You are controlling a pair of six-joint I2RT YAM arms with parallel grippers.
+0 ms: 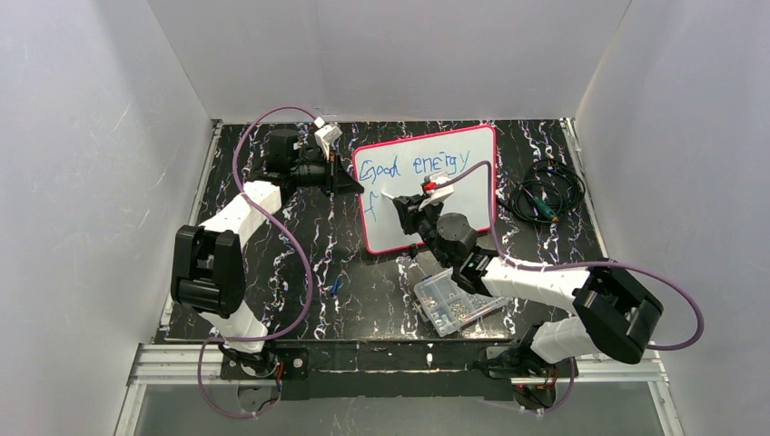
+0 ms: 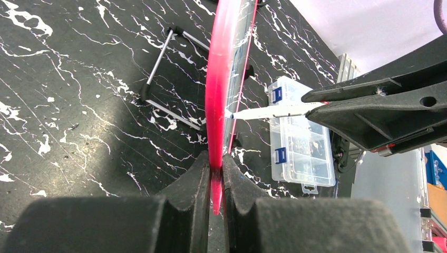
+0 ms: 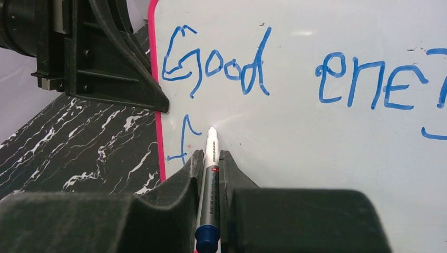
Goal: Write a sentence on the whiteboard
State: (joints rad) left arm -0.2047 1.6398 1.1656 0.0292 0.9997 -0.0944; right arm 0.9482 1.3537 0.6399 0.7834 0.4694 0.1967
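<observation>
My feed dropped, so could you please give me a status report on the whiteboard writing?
Left gripper: jaws shut on whiteboard frame. Right gripper: jaws shut on marker, tip at the sentence, second line begun. Nothing in the way.

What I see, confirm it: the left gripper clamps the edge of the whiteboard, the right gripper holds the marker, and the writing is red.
Not red: the writing is blue, as the right wrist view shows. The left gripper does clamp the edge of the whiteboard, and the right gripper holds the marker.
</observation>
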